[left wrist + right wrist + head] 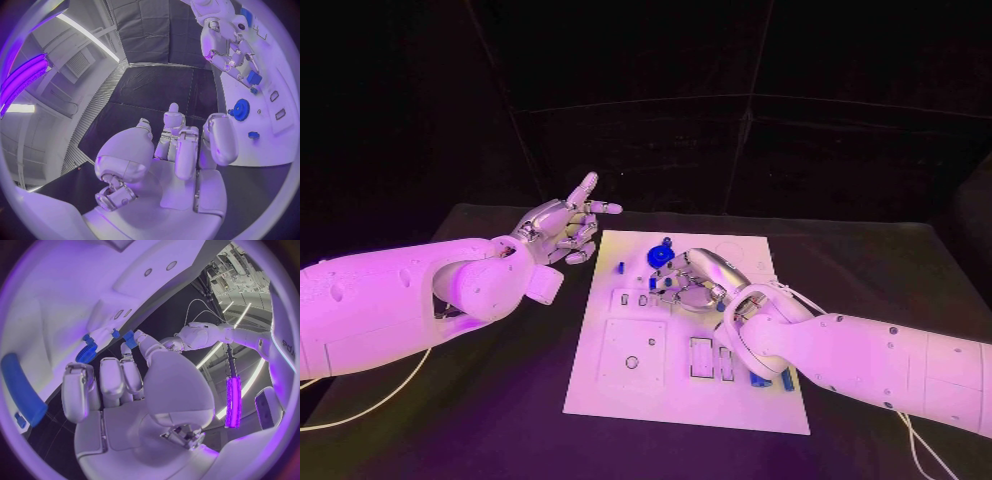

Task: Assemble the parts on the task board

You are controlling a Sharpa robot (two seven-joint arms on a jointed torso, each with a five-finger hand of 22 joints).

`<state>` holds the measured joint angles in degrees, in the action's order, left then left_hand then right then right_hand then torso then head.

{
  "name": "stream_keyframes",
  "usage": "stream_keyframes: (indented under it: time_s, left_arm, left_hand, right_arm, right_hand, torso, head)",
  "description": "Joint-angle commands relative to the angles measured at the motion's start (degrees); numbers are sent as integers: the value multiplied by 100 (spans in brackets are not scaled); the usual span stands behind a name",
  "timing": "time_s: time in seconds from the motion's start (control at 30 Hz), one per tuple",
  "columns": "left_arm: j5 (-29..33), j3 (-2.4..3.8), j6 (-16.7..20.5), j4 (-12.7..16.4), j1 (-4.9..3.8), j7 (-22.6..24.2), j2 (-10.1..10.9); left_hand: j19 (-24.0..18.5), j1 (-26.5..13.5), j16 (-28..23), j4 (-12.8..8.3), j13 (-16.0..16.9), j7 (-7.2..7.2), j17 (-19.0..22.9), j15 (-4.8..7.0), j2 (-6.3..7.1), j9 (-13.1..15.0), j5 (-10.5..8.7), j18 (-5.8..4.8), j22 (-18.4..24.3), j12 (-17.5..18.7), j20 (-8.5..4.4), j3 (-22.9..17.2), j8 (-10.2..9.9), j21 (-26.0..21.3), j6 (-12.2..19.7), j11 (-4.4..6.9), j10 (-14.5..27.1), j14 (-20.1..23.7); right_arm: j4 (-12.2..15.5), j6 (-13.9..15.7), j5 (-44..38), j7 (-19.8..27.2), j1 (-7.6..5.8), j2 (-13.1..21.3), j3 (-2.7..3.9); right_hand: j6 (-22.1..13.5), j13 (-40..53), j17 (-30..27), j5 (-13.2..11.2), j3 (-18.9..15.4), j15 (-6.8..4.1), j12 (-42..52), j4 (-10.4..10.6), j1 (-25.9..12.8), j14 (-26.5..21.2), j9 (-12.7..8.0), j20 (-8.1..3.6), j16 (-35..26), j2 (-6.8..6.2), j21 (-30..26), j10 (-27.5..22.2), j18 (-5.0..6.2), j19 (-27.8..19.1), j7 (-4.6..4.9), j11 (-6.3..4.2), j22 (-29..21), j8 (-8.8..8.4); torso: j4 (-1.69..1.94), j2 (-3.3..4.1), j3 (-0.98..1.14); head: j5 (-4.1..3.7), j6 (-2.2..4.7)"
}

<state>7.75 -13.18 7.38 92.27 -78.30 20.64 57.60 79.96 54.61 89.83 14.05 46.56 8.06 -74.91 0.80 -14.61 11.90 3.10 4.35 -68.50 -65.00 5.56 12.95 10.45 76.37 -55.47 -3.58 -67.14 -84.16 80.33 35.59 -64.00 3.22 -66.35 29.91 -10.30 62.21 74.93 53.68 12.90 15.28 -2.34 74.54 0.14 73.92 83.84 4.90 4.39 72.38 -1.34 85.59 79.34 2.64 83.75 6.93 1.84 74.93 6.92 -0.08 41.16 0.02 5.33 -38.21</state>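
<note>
Right hand lowered over the far end of the white task board

The silver right hand (pixel 687 281) is curled over the white rectangular task board (pixel 646 395) beside the round blue gear-like part (pixel 658 257); whether anything is pinched cannot be told. The silver left hand (pixel 567 226) is held spread, off the board. The part should be aligned squarely before being pressed down.

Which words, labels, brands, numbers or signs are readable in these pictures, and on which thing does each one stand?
None can be read.
The task board carries no print that I can see.
In the right wrist view, dark marks on a white panel at the rim may be letters, but they are cut off and too blurred to read.
The left hand and the right hand bear no visible lettering.
</note>
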Motion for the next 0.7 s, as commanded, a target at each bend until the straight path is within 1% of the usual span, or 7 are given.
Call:
stream_keyframes:
  time_s: [0.03,0.23,0.43,0.7]
  left_arm:
    - [21,5,-35,2,-9,88,-9]
    - [21,4,-48,4,-9,76,-12]
    - [21,4,-58,2,-9,59,-15]
    - [21,4,-73,-6,-9,37,-20]
  left_hand:
    - [-37,66,17,-51,-15,9,-1509,-40,-4,9,24,47,6,32,16,-1,-30,-20,22,3,56,-584]
    - [-37,66,17,-51,-15,9,-1509,-40,-4,9,24,47,6,32,16,-1,-30,-20,22,3,56,-584]
    - [-41,73,17,-58,-19,10,-1509,-41,-1,10,24,49,14,35,16,-2,-31,-25,22,3,59,-584]
    - [-41,73,17,-58,-19,10,-1509,-41,-1,10,24,49,14,35,16,-2,-31,-25,22,3,59,-584]
  right_arm:
    - [15,-158,-331,-369,-4,-3,4]
    - [27,-207,-503,-567,0,-10,4]
    - [47,-305,-674,-728,1,-30,4]
    - [56,-462,-906,-1023,3,-34,4]
  right_hand:
    - [82,10,-2,26,2,7,10,6,9,75,7,-2,29,78,26,16,-76,28,-46,-11,797,23]
    - [82,10,-1,26,2,7,9,6,9,75,7,-3,29,77,26,16,-76,27,-46,-11,796,23]
    - [83,8,-10,26,0,5,7,4,12,74,8,-3,24,73,23,15,-75,23,-47,-12,791,23]
    - [83,5,-7,27,-5,3,3,-4,21,73,8,-6,26,62,19,11,-73,18,-49,-14,786,22]
  torso:
    - [-4,-2,-4]
    - [0,-2,-6]
    - [7,-1,-1]
    - [-6,-3,-3]
  head:
    - [3,-21]
    - [2,-28]
    - [15,-43]
    - [27,-67]
